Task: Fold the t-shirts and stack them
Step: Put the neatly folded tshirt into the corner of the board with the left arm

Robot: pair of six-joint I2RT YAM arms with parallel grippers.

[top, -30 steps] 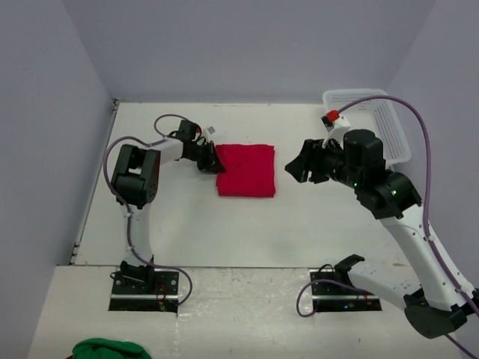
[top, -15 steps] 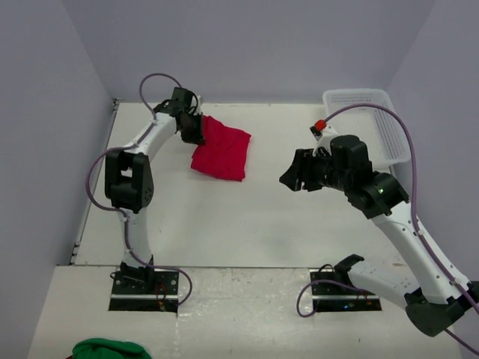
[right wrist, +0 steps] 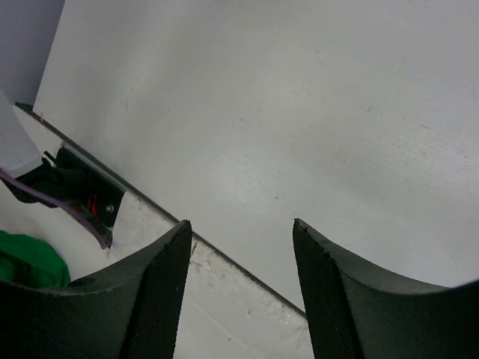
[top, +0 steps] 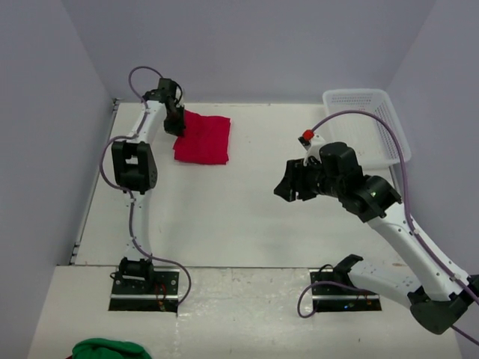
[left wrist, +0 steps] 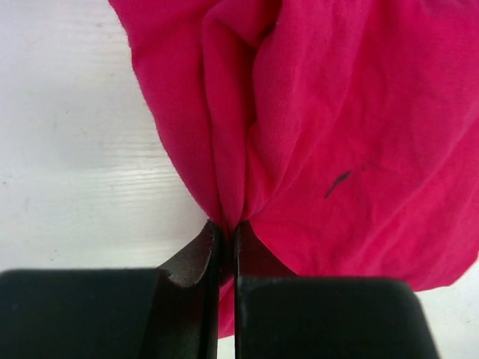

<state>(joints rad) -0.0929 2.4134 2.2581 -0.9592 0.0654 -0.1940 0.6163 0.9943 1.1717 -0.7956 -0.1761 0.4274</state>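
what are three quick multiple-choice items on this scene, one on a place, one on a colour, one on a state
1. Where on the table does the folded t-shirt lie?
A. far left part
B. near right part
C. dead centre

2. What colour is the mesh basket?
A. blue
B. white
C. black

3. What is the left gripper doing?
A. open, hanging clear of the cloth
B. shut on nothing
C. shut on the t-shirt

Answers:
1 A, the top view shows it by the far left corner.
2 B, its plastic mesh at the far right is white.
3 C, the left wrist view shows a red fold pinched between its jaws.
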